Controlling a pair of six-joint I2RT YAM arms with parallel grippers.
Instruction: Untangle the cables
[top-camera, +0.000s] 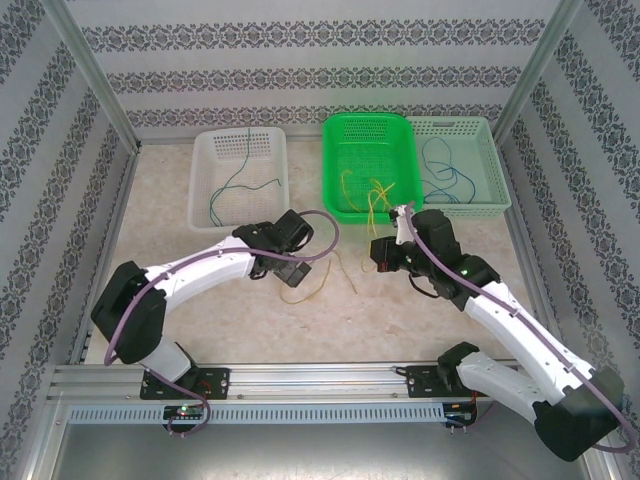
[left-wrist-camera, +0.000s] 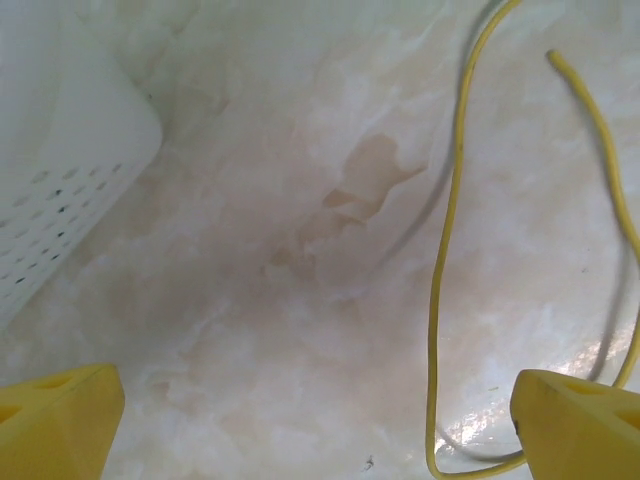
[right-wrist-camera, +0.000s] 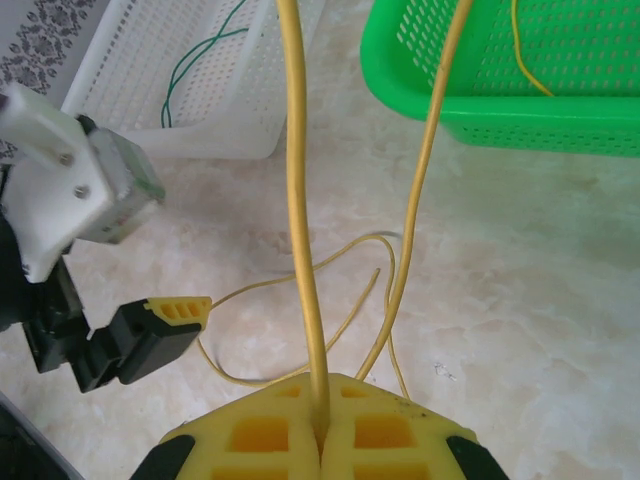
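Yellow cable (right-wrist-camera: 296, 200): likely light, limp, slippery; best gripped mid-length. Right fingers (right-wrist-camera: 250, 432) closed on it; left fingers (left-wrist-camera: 60, 415) wide apart, empty, above tabletop (left-wrist-camera: 300, 300).

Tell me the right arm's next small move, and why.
Probably carry the yellow cable left, away from the green basket and toward the left gripper. The right pincer is shut on it above the table, one strand runs up toward that basket, and the basket holds yellow cable too.

Bright, even lighting overall, shadows faint. Left wrist view washed out and soft; glare on the table (left-wrist-camera: 250, 300).
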